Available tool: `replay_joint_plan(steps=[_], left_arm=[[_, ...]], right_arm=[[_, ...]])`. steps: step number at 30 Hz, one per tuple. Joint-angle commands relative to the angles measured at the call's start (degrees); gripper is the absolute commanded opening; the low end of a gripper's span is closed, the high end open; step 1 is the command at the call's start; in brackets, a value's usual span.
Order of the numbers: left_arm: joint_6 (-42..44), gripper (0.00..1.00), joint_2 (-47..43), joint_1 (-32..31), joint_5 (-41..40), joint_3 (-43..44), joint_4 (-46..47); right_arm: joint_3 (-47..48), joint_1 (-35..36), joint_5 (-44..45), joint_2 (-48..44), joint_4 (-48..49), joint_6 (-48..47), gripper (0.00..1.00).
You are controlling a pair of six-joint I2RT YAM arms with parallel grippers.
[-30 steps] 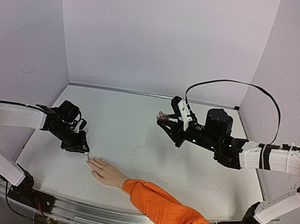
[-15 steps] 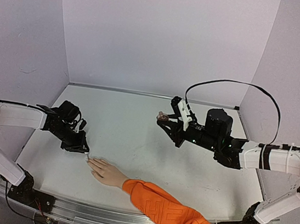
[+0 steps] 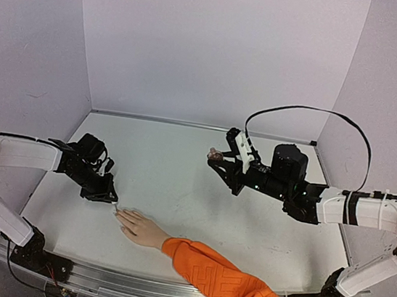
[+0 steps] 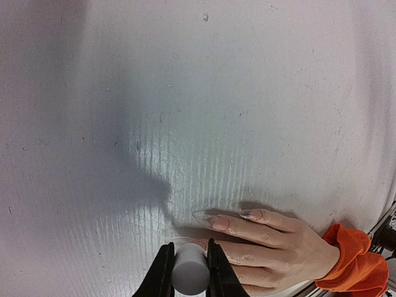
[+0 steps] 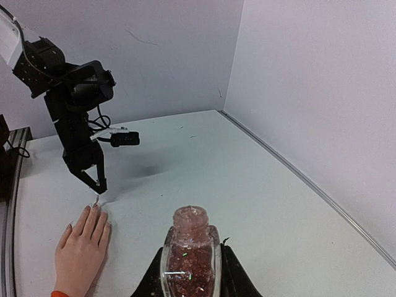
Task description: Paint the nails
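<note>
A pale beige hand (image 3: pixel 140 229) with an orange sleeve (image 3: pixel 217 283) lies flat on the white table, fingers pointing left. Its long nails (image 4: pixel 219 221) show in the left wrist view, barely distinct from the skin. My left gripper (image 3: pixel 108 199) is shut on a small grey brush cap (image 4: pixel 190 272) right above a fingertip of the hand (image 4: pixel 272 238). The brush tip (image 5: pixel 96 201) sits at the fingertips. My right gripper (image 3: pixel 216 154) is held above the table's middle right, shut on an open bottle of red glitter polish (image 5: pixel 189 247).
Lilac walls close the table (image 3: pixel 181 168) at the back and both sides. A black cable (image 3: pixel 313 112) loops above the right arm. A metal rail (image 3: pixel 115 284) runs along the near edge under the sleeve.
</note>
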Motion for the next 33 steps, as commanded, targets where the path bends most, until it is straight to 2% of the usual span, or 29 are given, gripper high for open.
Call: replay_joint_plan(steps=[1, 33], left_arm=[[1.28, 0.00, 0.78, 0.53, -0.84, -0.17, 1.82], [1.95, 0.00, 2.41, 1.61, -0.65, 0.51, 2.47]], right_arm=[[1.27, -0.24, -0.73, 0.32, 4.48, 0.04, 0.00], [1.52, -0.27, -0.59, 1.11, 4.51, -0.02, 0.00]])
